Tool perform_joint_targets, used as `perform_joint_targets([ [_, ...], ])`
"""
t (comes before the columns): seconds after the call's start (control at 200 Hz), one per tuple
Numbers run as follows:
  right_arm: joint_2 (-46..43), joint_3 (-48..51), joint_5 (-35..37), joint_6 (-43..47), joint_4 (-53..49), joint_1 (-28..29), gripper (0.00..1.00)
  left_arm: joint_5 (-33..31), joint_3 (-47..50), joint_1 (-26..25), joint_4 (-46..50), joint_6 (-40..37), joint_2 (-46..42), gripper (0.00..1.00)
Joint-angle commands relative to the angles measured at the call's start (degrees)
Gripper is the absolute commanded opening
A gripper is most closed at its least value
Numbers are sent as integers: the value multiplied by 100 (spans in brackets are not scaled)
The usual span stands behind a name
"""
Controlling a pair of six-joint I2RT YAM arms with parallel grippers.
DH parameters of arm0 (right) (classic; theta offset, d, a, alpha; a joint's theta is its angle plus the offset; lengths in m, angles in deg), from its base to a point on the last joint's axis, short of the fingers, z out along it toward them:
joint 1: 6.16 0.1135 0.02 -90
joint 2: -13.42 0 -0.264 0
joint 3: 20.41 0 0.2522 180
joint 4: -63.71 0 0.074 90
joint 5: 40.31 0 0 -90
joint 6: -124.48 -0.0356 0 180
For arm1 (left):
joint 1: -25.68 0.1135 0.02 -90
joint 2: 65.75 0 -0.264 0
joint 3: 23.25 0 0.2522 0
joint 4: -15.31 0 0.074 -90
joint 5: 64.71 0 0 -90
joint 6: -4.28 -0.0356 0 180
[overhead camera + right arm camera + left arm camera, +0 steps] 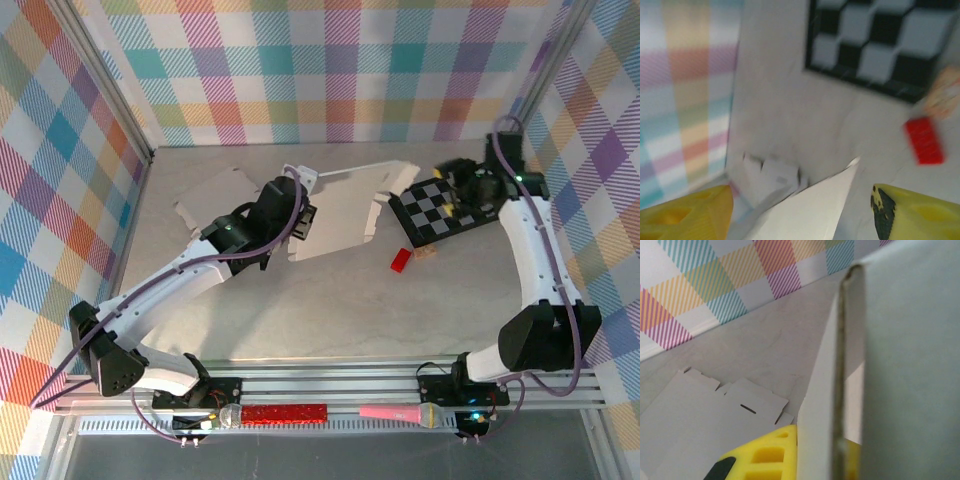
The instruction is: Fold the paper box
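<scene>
Lighting the table (330,310) evenly from above, bright and soft, throwing only faint shadows. Blurring heavily in the right wrist view, smearing the checkerboard (880,40) and the red block (924,140). Falling out of focus on the close card (910,365) in the left wrist view, sharpening toward the wall (715,285).

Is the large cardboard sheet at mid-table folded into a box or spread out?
Spread out: from above, the cardboard sheet shows as one open sheet, with the left gripper shut on its edge.
</scene>
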Motion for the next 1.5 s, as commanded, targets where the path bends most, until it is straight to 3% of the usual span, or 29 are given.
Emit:
perform_joint_targets([
  [0.0, -87, 505, 146, 566, 76, -375, 72, 166, -283, 85, 288, 400, -205, 0],
  [0.13, 125, 1183, 305, 919, 779, -994, 73, 283, -457, 111, 481, 512, -226, 0],
  [0.245, 538, 1172, 641, 1509, 1076, -1261, 77, 358, -543, 173, 618, 614, -314, 0],
  [0.35, 798, 992, 986, 1936, 1202, -1255, 79, 413, -582, 198, 726, 702, -417, 0],
  [0.505, 1040, 609, 982, 1805, 798, -1247, 74, 437, -607, 229, 819, 778, -569, 0],
  [0.71, 517, 657, 1179, 1894, 809, -1077, 72, 508, -636, 260, 845, 809, -602, 0],
  [0.885, -432, 1505, 1394, 1318, 1228, -665, 69, 554, -564, 267, 745, 896, -610, 0],
  [1.035, -1112, 2939, 1556, 462, 2732, 47, 72, 639, -527, 281, 697, 963, -610, 0],
  [1.205, -903, 3925, 1564, -180, 3951, -192, 75, 756, -542, 293, 735, 1021, -677, 0],
  [1.495, 130, 4066, 1473, -614, 4962, -296, 72, 776, -480, 293, 930, 1138, -1008, 0],
])
